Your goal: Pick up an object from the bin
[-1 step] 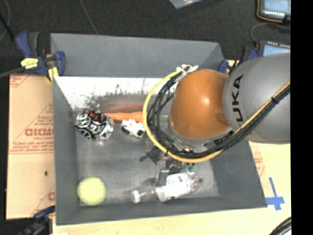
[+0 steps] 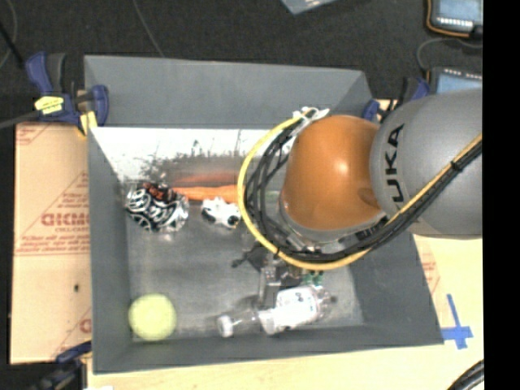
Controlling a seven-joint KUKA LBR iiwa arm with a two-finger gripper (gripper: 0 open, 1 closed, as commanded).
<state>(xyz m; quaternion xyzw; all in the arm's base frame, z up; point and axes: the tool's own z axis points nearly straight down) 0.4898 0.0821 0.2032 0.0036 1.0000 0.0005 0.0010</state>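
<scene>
My gripper [image 2: 268,281] reaches down from under the orange wrist cover at the bin's lower middle. It stands right over a clear plastic bottle [image 2: 294,309] with a white label, which lies on its side along the front wall with its cap pointing left. I cannot make out whether the gripper touches the bottle. A small black-and-white cow toy [image 2: 221,213] lies up and to the left of the gripper. Just behind the cow, a long orange carrot-like thing [image 2: 203,192] rests by the back wall.
A black-and-white zebra-patterned soft thing [image 2: 156,206] sits at the left near the back wall. A yellow-green ball [image 2: 152,316] lies in the front left corner. The arm and its orange cover hide the bin's right half.
</scene>
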